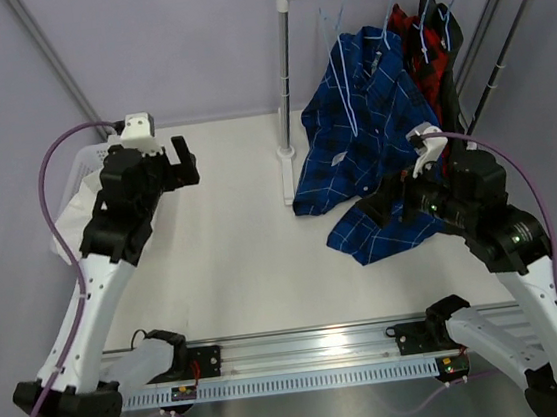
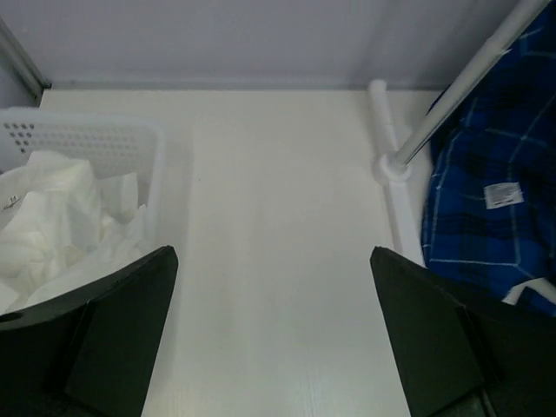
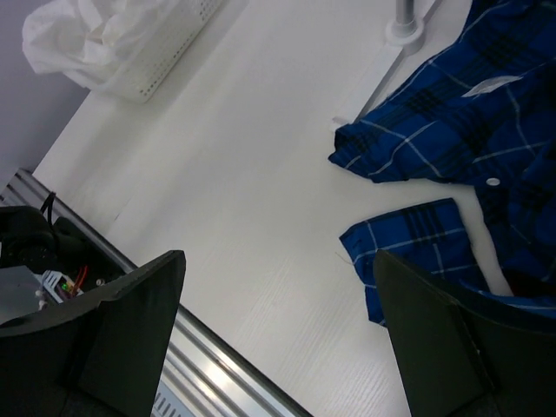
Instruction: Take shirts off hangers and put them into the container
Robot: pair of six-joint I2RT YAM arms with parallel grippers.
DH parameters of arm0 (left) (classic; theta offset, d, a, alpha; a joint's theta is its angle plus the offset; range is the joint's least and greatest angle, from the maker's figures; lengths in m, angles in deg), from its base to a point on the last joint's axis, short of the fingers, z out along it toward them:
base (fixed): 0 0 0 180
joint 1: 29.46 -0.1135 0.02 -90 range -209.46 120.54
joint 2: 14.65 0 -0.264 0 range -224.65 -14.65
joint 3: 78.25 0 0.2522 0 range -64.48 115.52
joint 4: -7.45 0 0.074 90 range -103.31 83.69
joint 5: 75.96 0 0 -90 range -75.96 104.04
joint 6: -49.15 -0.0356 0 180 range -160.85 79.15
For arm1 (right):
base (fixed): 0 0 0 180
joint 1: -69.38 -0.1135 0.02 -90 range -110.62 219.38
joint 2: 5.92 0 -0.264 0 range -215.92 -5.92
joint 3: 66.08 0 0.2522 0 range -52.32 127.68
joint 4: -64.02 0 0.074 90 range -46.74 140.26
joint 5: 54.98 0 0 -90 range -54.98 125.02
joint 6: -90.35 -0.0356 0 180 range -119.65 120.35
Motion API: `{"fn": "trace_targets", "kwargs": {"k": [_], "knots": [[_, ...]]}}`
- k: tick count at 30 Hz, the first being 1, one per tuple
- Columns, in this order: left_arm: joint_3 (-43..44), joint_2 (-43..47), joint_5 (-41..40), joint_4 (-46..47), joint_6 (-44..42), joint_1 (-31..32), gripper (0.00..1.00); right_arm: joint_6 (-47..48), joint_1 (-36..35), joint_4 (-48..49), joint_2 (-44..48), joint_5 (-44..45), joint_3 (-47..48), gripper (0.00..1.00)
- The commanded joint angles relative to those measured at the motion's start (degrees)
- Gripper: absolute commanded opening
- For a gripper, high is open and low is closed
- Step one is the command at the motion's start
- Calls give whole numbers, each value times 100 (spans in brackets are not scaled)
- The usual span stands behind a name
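Top view, tools: the left gripper [image 1: 185, 162] stood well left of the rack [image 1: 290, 76]. The right gripper [image 1: 398, 200] hung over the blue plaid shirt [image 1: 370, 128] at the rack's foot.
Top view, left to do: the blue plaid, red-and-black plaid [image 1: 407, 25] and black shirt [image 1: 448, 78] hung on the rack's light-blue hangers [image 1: 341, 50].
Left wrist view, done: the white shirt [image 2: 52, 217] lay in the basket [image 2: 95, 139], far left of the rack. The jaws were wide apart and empty.
Right wrist view: the jaws were apart, holding nothing.
Difference: the wrist views showed the basket's filling more clearly, and only the top view showed the hangers.
Progress: probably one of four shirts.
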Motion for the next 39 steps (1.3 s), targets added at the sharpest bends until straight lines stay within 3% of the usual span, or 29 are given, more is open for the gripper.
{"fn": "trace_targets", "kwargs": {"k": [1, 5, 12, 22, 39], "knots": [[60, 769, -397, -170, 243, 467, 99, 117, 16, -45, 348, 736, 538, 99], [-2, 1743, -468, -564, 541, 995, 99, 204, 16, 17, 638, 1473, 881, 99], [261, 2519, -432, -1409, 446, 1005, 99, 740, 8, 43, 1086, 2301, 1189, 99], [552, 2880, -854, -1840, -152, 1005, 99, 873, 16, 306, 1456, 2873, 1049, 99], [622, 3029, -863, -2016, -618, 1004, 99, 1038, 16, 254, 1526, 3321, 1181, 100]]}}
